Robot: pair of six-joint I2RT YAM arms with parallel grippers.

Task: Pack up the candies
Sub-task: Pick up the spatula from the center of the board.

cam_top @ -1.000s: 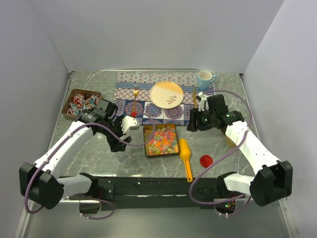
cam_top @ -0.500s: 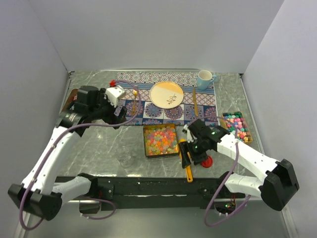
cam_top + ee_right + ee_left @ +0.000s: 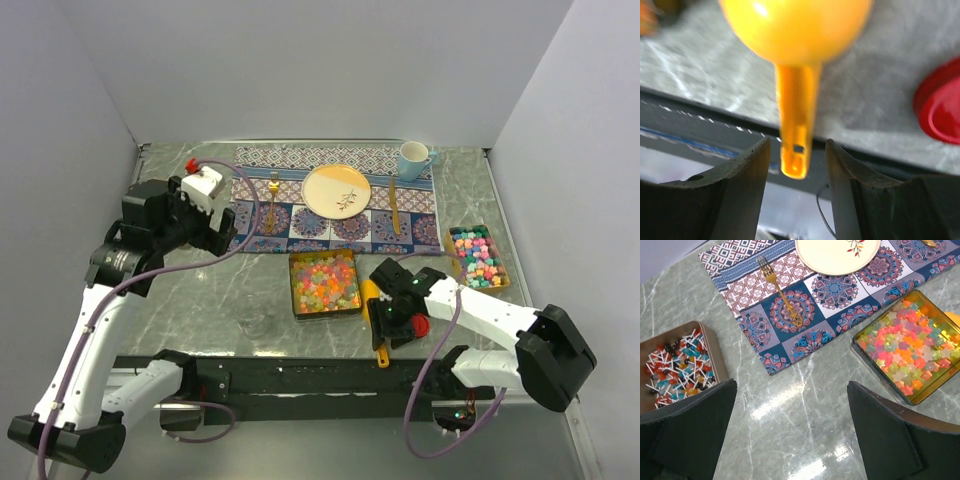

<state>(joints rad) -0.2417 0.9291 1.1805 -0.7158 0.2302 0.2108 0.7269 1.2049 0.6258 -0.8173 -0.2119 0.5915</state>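
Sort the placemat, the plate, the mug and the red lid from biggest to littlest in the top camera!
1. placemat
2. plate
3. mug
4. red lid, though it is partly covered, so it may be a bit bigger than it looks

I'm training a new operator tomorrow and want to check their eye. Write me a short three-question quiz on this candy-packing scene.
1. True or false: the right gripper has one finger on each side of the yellow scoop handle.
2. Where is the red cap? A: inside the scoop's bowl. B: on the table beside the scoop. C: between the right gripper's fingers.
3. Fill in: the left gripper is ___ and holds nothing.

Key: 1 true; 2 B; 3 open.
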